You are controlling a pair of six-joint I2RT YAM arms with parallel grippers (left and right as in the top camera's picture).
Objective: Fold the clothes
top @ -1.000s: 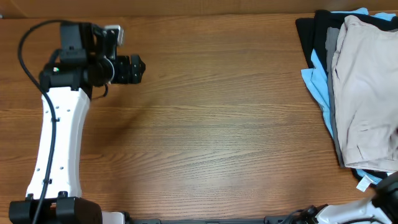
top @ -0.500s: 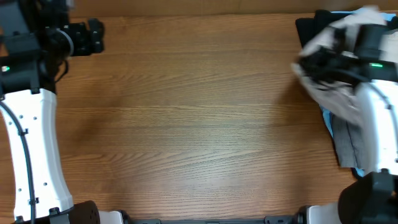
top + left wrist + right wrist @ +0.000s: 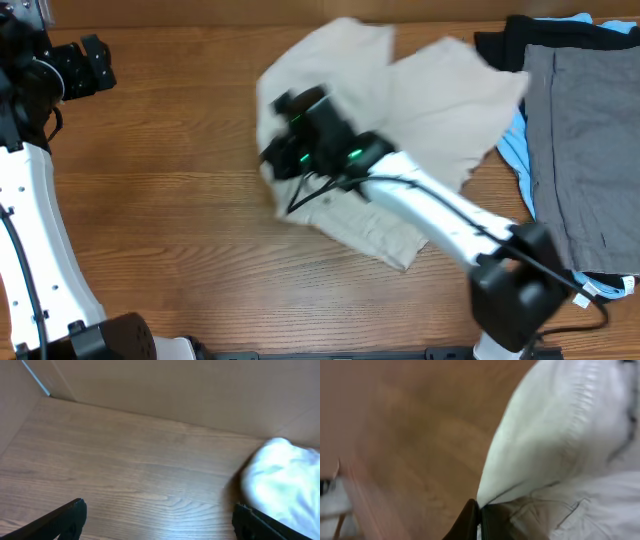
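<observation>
The clothes, a pair of pale beige shorts (image 3: pixel 420 100), lie rumpled and spread across the middle of the table, part of the cloth lifted. My right gripper (image 3: pixel 285 150) reaches in from the lower right and is shut on a bunched edge of the shorts (image 3: pixel 560 435); in the right wrist view the jaws (image 3: pixel 480 510) pinch the cloth tight, and the picture is blurred by motion. At the far left, my left gripper (image 3: pixel 95 65) stands open over bare wood, its fingers (image 3: pixel 70 515) wide apart with nothing between them. The shorts (image 3: pixel 282 480) show as a pale blur at its right.
A flat grey garment (image 3: pixel 585 150) lies on a pile at the right edge, over a black one (image 3: pixel 500 50) and a light-blue one (image 3: pixel 515 130). A cardboard wall (image 3: pixel 175 385) runs along the table's back edge.
My right arm came in from the right, took the shorts off the pile and dragged them to the table's middle, baring the grey garment. The left arm drew back to the left, jaws widening.
</observation>
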